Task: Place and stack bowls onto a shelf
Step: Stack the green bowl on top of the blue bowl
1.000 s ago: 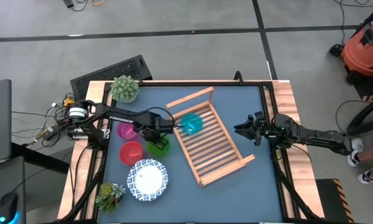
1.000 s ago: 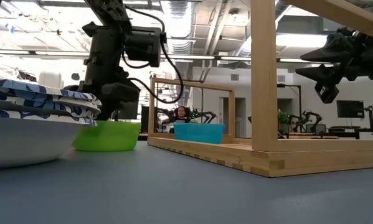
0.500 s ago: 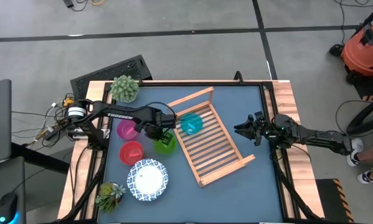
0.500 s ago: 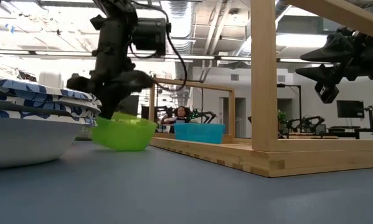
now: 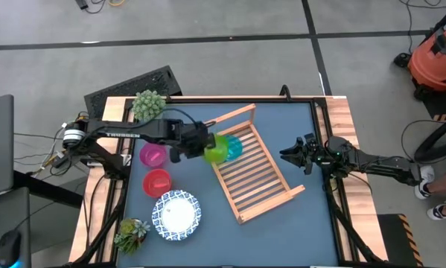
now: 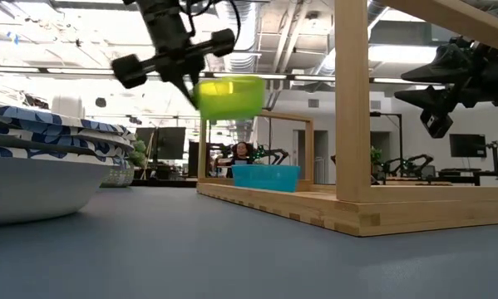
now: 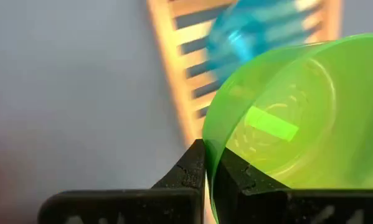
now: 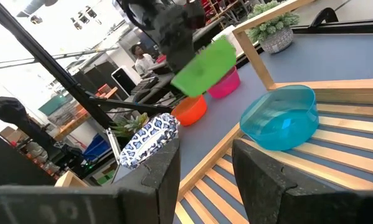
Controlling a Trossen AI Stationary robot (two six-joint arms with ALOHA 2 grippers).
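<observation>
My left gripper (image 5: 205,146) is shut on the green bowl (image 5: 216,148), which hangs in the air at the wooden shelf's (image 5: 254,175) left edge, beside the blue bowl (image 5: 231,147) that sits on the slats. In the low view the green bowl (image 6: 229,95) is well above the table. The pink bowl (image 5: 152,156) and the red bowl (image 5: 156,182) stand on the table to the left. The white patterned dishes (image 5: 176,214) are stacked near the front. My right gripper (image 5: 291,155) waits open at the shelf's right side. My left gripper pinches the green bowl's rim (image 7: 209,163), one finger inside the bowl and one outside (image 7: 189,168). The fingers come from the table's left. The bowl is lifted clear and tilted a little.
A potted plant (image 5: 149,106) stands at the far left corner and another (image 5: 130,232) at the near left corner. The shelf lies slanted across the table's middle, with raised end rails (image 5: 228,120).
My left gripper has lifted the green bowl from the table beside the red bowl and carried it up and to the right, to the shelf's left edge next to the blue bowl. The bowl is now clear of the table.
</observation>
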